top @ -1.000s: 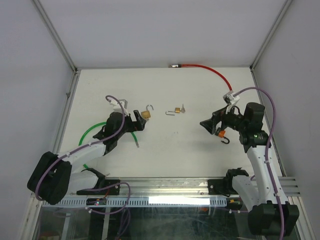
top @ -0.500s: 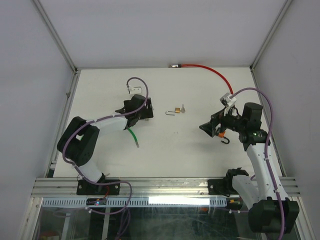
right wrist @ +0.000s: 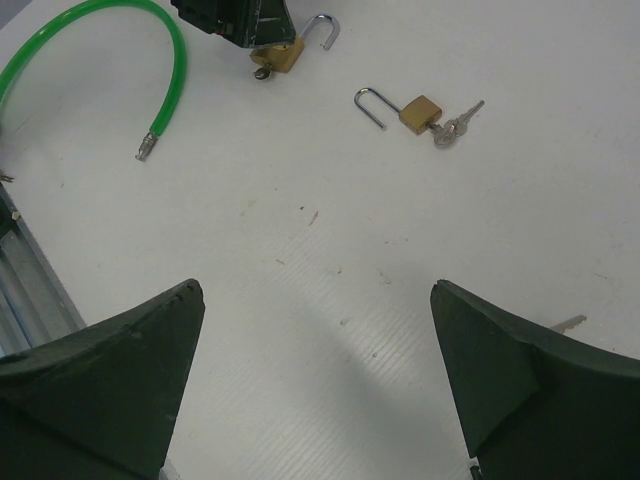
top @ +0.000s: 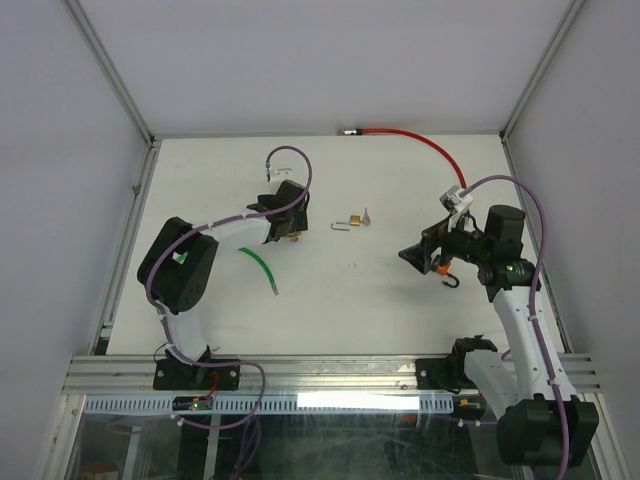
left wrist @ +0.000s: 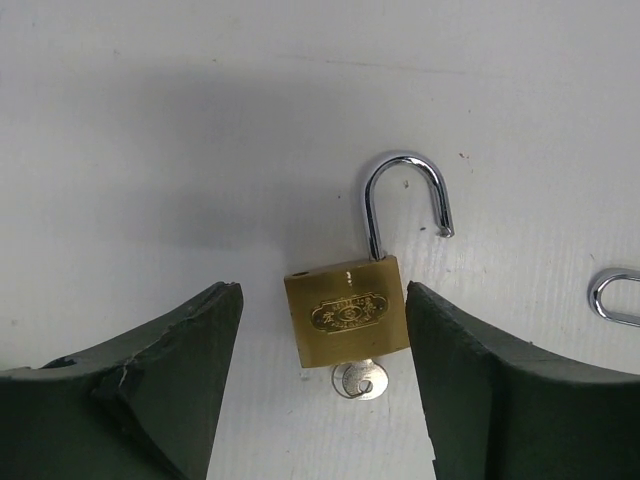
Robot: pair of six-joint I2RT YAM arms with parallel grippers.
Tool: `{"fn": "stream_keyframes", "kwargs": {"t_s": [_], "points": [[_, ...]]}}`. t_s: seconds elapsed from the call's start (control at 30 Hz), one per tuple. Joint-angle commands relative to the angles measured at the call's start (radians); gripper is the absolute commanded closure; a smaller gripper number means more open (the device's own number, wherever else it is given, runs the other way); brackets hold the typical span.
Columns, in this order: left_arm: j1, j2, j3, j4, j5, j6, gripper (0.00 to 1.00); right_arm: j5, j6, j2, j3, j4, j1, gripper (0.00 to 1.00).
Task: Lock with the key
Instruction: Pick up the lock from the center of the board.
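The brass padlock (left wrist: 347, 312) lies flat on the tabletop (top: 340, 300), left of centre and rather toward the far side. It sits directly between the left fingers (left wrist: 150, 400), which are parted and straddle its body without clamping it: the finger at the right of the wrist view is touching or just beside one flank, while a clear gap is seen at the other. The right fingers (right wrist: 100, 400) are spread wide and hold nothing, well apart to the right. The principal hazard is judged to be uneven contact. If one finger meets the body first, the padlock may be pushed sideways or twisted on the smooth tabletop, and a skewed grasp would result. The key (left wrist: 358, 380) protrudes from the near end of the body (only its bow is visible) and could be knocked if the fingers are set too close to that end. A second padlock (top: 352, 222) lies just to the right and may be snagged. The long axis runs from key to shackle (left wrist: 405, 200), near to far with a slight lean to the right, so the shackle points away from the arms. The shackle is raised, and its free end appears to be turned away from its socket, so a push alone should not be expected to latch it.
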Motion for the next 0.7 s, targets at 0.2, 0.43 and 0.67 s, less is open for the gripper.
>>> {"fn": "stream_keyframes", "kwargs": {"t_s": [0.2,0.43,0.67], "points": [[-0.058,0.079,0.124,-0.102,-0.121,-0.064,0.32,-0.029,0.003,-0.004,0.042,0.030,0.006,0.00],[-0.062,0.109,0.138,-0.116,-0.128,-0.078,0.36,-0.028,0.002,-0.005,0.040,0.030,0.010,0.00],[-0.062,0.119,0.136,-0.117,-0.110,-0.083,0.41,-0.028,0.002,-0.006,0.039,0.030,0.011,0.00]]}}
